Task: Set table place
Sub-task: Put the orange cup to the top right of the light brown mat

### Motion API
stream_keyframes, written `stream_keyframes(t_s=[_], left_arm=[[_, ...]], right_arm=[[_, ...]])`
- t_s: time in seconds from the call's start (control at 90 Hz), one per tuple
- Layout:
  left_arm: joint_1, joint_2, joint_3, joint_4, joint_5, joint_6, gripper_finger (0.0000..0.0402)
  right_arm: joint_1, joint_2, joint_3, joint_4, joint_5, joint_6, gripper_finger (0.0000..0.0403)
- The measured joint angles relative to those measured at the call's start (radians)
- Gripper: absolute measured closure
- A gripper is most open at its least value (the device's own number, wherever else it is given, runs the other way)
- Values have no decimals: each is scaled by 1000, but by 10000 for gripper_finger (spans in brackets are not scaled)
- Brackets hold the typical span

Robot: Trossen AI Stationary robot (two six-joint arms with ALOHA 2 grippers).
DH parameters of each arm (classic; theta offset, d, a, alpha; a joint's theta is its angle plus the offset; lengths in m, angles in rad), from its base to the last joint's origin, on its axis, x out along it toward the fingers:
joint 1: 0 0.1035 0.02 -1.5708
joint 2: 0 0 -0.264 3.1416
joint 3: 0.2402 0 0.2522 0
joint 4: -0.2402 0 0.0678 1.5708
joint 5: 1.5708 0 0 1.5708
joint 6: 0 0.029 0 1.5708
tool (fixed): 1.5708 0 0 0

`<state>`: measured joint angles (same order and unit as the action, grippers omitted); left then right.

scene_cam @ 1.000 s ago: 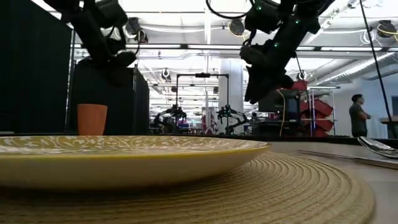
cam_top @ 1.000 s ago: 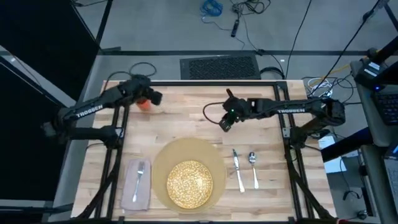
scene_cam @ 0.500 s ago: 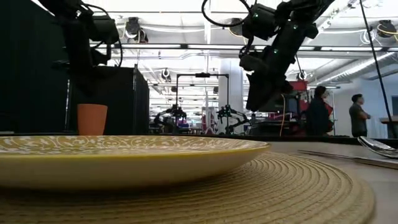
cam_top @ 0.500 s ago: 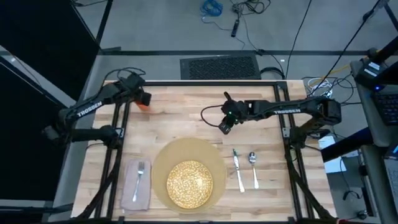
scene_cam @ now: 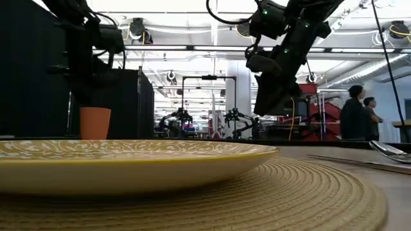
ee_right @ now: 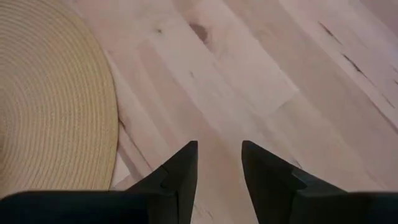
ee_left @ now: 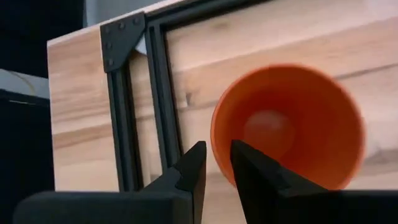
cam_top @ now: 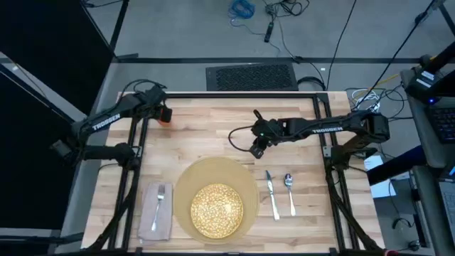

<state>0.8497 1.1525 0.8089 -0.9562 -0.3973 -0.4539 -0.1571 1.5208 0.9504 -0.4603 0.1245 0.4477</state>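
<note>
While the left end effector [cam_top: 163,112] hangs over the far-left corner of the tabletop [cam_top: 213,128], its fingers [ee_left: 189,171] show nearly closed w/ only a thin slit between them, gripping nothing; the orange cup [ee_left: 287,124] stands upright just beyond the tips, beside the black rail frame [ee_left: 121,106], not touched. In the high view the cup is mostly hidden under the wrist; in the low view it stands alone, far left, w/ the arm above it.

Right end effector [cam_top: 257,146] is held above bare planks near the tabletop's middle, just beyond the far-right edge of the tan mat [cam_top: 186,181]. Its fingers [ee_right: 180,171] are a bit apart, narrow gap, holding nothing; wood grain & the mat's woven edge show past them.

Rest of the place, near edge of the tabletop: gold-speckled plate [cam_top: 217,210] sits on the mat, toward its near side. Left of the mat lies the pinkish-grey napkin [cam_top: 152,220] w/ the fork [cam_top: 161,201] on top, lengthwise. Right of the mat, knife [cam_top: 271,193] then spoon [cam_top: 290,192], side by side, apart, neither touching the mat.

Beyond the tabletop in the low view: two people [scene_cam: 359,119] standing at far right.
</note>
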Motion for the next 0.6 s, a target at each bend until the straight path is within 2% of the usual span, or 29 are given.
stream_keyframes(t_s=[0.344,0.5,0.6], left_arm=[[0,127,0,4,39,-6,338],[-5,173,1,41,40,105,340],[-38,172,1,100,52,165,366]], right_arm=[[15,0,0,-7,0,0,291],[15,0,0,-13,0,-2,291],[14,0,0,-15,0,-7,291]])
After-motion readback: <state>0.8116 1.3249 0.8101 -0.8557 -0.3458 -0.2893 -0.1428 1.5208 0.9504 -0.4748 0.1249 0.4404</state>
